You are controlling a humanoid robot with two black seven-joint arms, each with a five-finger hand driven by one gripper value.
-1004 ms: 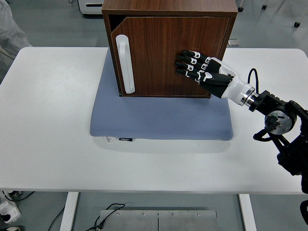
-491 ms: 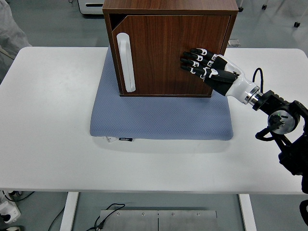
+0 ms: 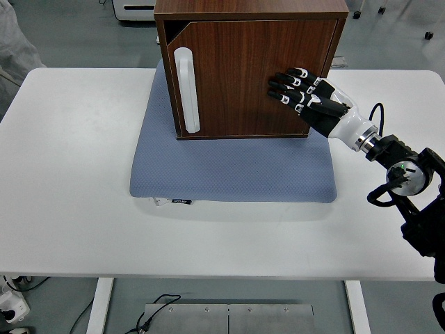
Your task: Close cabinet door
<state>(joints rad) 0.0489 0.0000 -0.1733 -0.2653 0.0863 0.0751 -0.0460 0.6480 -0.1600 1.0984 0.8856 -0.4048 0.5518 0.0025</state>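
Note:
A dark wooden cabinet [image 3: 250, 14] stands on a blue-grey mat [image 3: 229, 167] at the back middle of the table. Its door [image 3: 243, 76] is nearly flush with the front, with a thin gap showing at the upper left corner. A long white handle [image 3: 188, 89] runs down the door's left side. My right hand [image 3: 295, 87] lies flat against the right part of the door, fingers spread and pressed on the wood, holding nothing. The left arm does not show.
The white table [image 3: 76, 174] stretches wide on both sides of the mat. A person's light sleeve [image 3: 14, 49] shows at the top left corner. The right arm's black wrist and forearm [image 3: 407, 181] hang over the table's right side.
The right hand has pushed forward and up against the door. The door has stayed almost shut, and the cabinet has shifted a little to the right and back.

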